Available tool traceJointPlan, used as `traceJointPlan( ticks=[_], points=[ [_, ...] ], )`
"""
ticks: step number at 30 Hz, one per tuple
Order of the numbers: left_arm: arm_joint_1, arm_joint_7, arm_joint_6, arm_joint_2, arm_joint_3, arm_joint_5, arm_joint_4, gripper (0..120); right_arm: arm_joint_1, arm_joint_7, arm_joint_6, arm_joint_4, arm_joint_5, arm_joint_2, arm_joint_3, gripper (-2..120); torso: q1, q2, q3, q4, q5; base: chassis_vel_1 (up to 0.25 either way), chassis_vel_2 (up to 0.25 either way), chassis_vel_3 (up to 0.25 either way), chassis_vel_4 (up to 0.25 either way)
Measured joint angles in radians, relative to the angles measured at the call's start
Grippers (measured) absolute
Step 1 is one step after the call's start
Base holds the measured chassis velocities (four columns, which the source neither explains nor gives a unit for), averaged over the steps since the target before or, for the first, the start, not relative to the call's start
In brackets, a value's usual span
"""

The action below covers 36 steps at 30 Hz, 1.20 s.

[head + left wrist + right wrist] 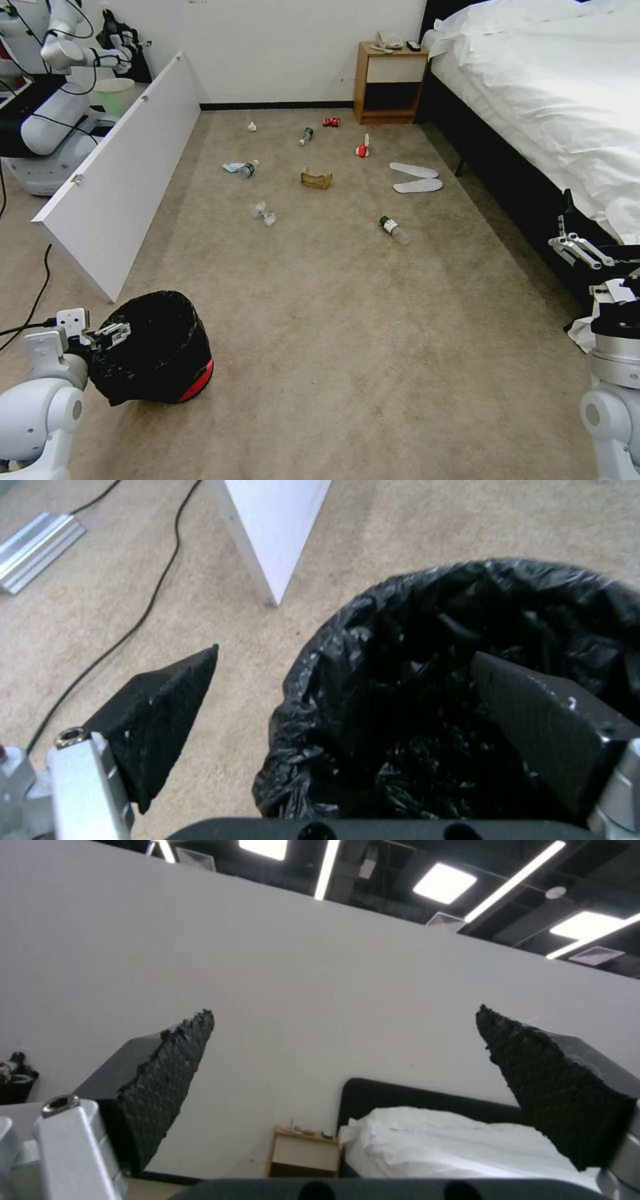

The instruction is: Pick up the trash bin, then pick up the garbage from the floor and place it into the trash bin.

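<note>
Start at your left: the left gripper (115,331) sits low at the near-left of the floor (347,320), right at the near rim of the trash bin (157,350). In the left wrist view its jaws are spread wide and straddle that rim, one pad (160,720) outside over the carpet and the other pad (547,720) down inside the black bag (427,690), with nothing gripped yet as far as you can see. That straddle is what the pick-up hinges on: the rim wall runs between the pads, so closing should pinch bag and rim together. The bin looks tipped slightly away from you, its red base showing at the lower right. Just behind it leans a white panel (120,180). Further out, the garbage is scattered mid-carpet, well apart from both arms; the nearest piece is a clear bottle (395,229), lying with its long axis slanting away toward your left, closer to your right side. Beyond it lie white slippers (416,178). On your right, the right gripper (579,249) is held up beside the bed (533,87), jaws wide apart and empty, pointing at the far wall.
</note>
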Motion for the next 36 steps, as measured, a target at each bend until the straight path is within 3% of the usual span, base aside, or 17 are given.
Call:
traceJointPlan(
  ticks=[12,33,36],
  points=[
    [-0.014,-0.020,-0.035,-0.013,0.015,0.015,0.098,100,-0.002,0.000,-0.003,0.003,0.001,0.000,-0.001,100,0.000,0.000,0.000,0.0000,0.0000,0.000,0.000,0.000,0.000],
    [-0.050,-0.017,-0.069,-0.019,0.032,0.044,0.194,100,-0.003,0.000,-0.004,0.000,-0.001,0.003,-0.002,100,0.000,0.000,0.000,0.0000,0.0000,0.000,0.000,0.000,0.000],
    [-0.055,-0.016,-0.077,-0.022,0.035,0.051,0.212,90,-0.002,0.000,-0.004,-0.002,-0.002,0.004,-0.003,100,0.000,0.000,0.000,0.0000,-0.0001,0.000,0.000,0.000,0.000]
  ],
)
